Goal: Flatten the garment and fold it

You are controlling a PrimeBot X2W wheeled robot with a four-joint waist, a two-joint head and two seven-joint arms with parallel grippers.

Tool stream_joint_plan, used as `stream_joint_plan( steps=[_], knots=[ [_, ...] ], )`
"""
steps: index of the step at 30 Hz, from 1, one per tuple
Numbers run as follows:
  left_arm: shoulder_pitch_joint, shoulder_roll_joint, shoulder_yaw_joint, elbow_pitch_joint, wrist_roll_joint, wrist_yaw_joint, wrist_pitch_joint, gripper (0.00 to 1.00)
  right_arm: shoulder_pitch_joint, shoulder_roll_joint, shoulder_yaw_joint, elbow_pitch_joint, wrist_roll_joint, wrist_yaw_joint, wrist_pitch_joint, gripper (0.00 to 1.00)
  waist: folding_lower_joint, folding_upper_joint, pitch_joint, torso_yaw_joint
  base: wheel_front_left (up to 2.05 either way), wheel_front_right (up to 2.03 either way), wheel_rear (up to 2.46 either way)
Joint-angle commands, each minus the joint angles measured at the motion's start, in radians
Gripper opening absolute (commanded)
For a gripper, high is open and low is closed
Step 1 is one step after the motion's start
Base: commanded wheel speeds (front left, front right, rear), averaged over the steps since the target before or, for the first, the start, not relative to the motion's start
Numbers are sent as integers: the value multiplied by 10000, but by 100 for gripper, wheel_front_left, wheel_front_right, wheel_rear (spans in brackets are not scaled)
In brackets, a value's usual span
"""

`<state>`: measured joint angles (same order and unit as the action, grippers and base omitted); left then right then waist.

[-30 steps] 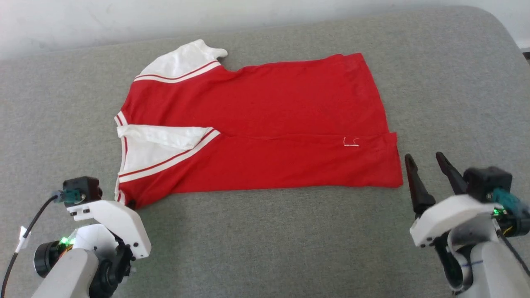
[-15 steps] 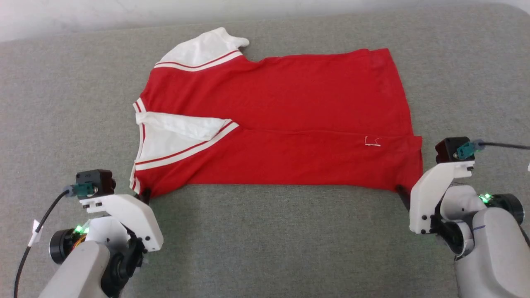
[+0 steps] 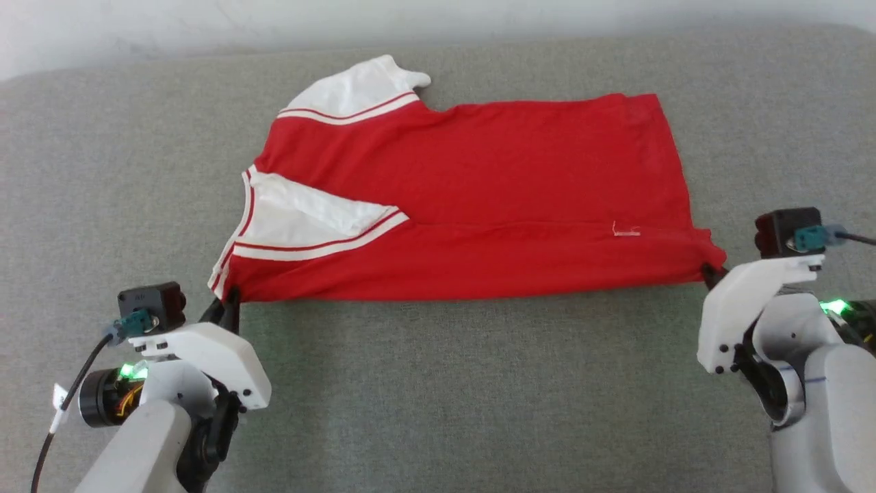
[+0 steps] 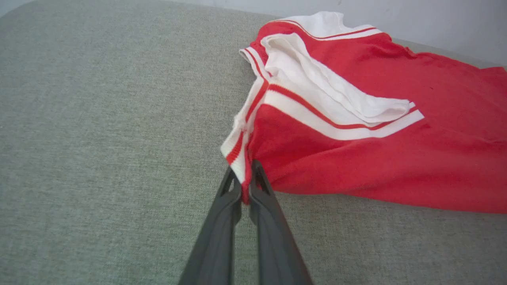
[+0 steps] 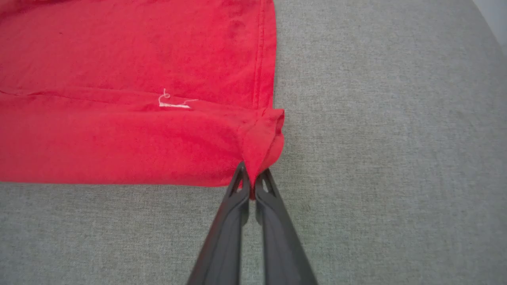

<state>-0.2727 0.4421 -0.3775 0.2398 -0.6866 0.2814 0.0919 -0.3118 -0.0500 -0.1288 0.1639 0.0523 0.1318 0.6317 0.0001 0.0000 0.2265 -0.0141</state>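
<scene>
Right gripper (image 5: 252, 181), open a second ago, now pinches the garment's (image 3: 479, 171) near hem corner. That corner has bunched.

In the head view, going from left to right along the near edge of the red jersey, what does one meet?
Left claw → garment's white striped trim → loose white thread → right claw

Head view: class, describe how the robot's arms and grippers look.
Pale grey arms with white angular wrist shells. The left gripper and right gripper each have two long, dark, tapering fingers. Each wrist carries a small black box with a teal plug and black cable; green lights glow near the joints.
</scene>
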Motion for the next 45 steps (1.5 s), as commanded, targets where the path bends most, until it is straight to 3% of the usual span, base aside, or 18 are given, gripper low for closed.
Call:
stream_joint_plan(
  steps=[1,7,12,17,23,30,31,32,33,34,39,45],
  knots=[
    [116,15,99,-29,133,103,-300,0,333,-3,-165,-197,-22,-11,-381,0,-1,0,-315,69,0,0,0],
    [1049,258,120,-741,295,605,-395,0,1329,-3,-432,-1168,4,-11,-537,0,-1,0,-650,156,0,0,0],
    [2065,424,-80,-1697,353,1195,147,0,2365,-3,-726,-2000,-59,-11,287,0,-1,0,-732,268,0,0,0],
    [2855,466,-353,-2343,162,1479,831,0,3149,-3,-988,-2239,121,-11,928,0,-1,0,-727,324,0,0,0],
    [3047,505,-559,-2408,95,1459,1139,0,3495,-3,-1154,-1560,186,-11,1047,0,-1,0,-703,387,0,0,0],
    [2885,301,-732,-1861,-17,1136,1020,0,3515,-3,-1136,-508,596,-11,513,0,-1,0,-687,380,0,0,0],
    [2889,262,-712,-1774,-53,1122,973,0,3496,-3,-1119,-429,662,-11,340,5,-1,0,-707,362,0,0,0],
    [2903,224,-683,-1696,-93,1121,923,39,3498,-3,-1067,-367,726,-11,187,33,-1,0,-743,343,0,0,0],
    [2930,200,-670,-1634,-123,1110,882,82,3518,-3,-1026,-330,805,-11,20,79,-1,0,-785,327,0,0,0],
    [2962,180,-648,-1600,-147,1098,814,100,3545,-3,-985,-318,890,-11,-172,100,-1,0,-829,312,0,0,0],
    [3055,212,-463,-1713,-35,1079,168,100,3760,-3,-786,-589,1150,-11,-1580,100,-1,0,-1033,239,0,0,0],
    [2622,493,-244,-1984,731,955,-1298,100,3800,-3,-378,-1271,998,-11,-4155,100,-1,0,-1046,98,0,0,0]
  ],
)
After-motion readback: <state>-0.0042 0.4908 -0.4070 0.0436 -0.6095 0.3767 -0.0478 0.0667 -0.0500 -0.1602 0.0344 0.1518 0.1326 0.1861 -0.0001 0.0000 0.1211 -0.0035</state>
